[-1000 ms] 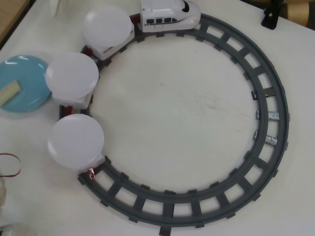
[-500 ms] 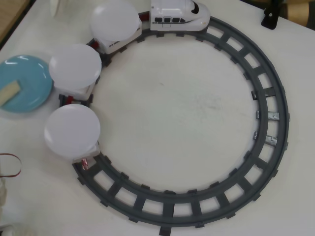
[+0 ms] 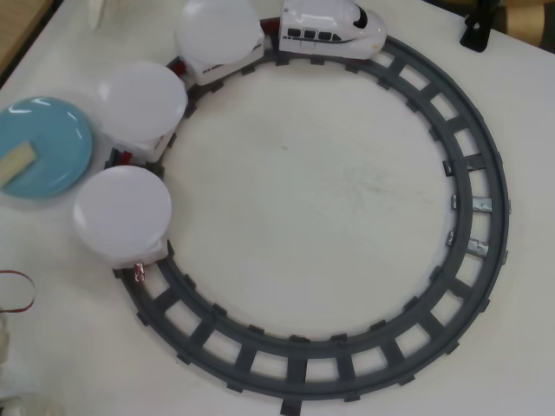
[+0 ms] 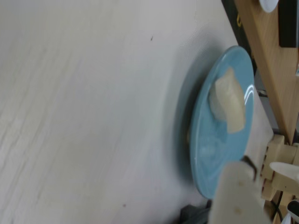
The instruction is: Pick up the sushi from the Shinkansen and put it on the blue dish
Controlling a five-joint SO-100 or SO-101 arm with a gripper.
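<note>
The sushi (image 3: 17, 164) is seen in the overhead view lying on the blue dish (image 3: 52, 147), at roughly nine o'clock within the dish and close to its rim, with its long axis running from about eight o'clock up toward two o'clock. The dish itself sits at nine o'clock of the grey track (image 3: 486, 173), just beside the middle white plate (image 3: 141, 101) of the Shinkansen (image 3: 331, 23), whose nose is placed near twelve o'clock of the loop. No sushi is visible on any of the three white plates, so the placing step is judged to be done as things lie. In the wrist view the sushi (image 4: 227, 105) is shown resting on the blue dish (image 4: 205, 154), toward three o'clock of the picture, with its long axis running nearly from twelve to six o'clock. A pale, blurred shape at the lower edge, near five o'clock, may be part of the gripper, but it is too soft to be named with confidence; whether the jaws stand apart or together cannot be told, and nothing is seen clamped between them. The arm is only just caught in the overhead view, at the lower left edge. From the wrist camera's standpoint the sushi lies ahead and to the three o'clock side, apparently free of the end effector, so any coming move is judged to be a retreat away from the dish rather than a further grasp.
</note>
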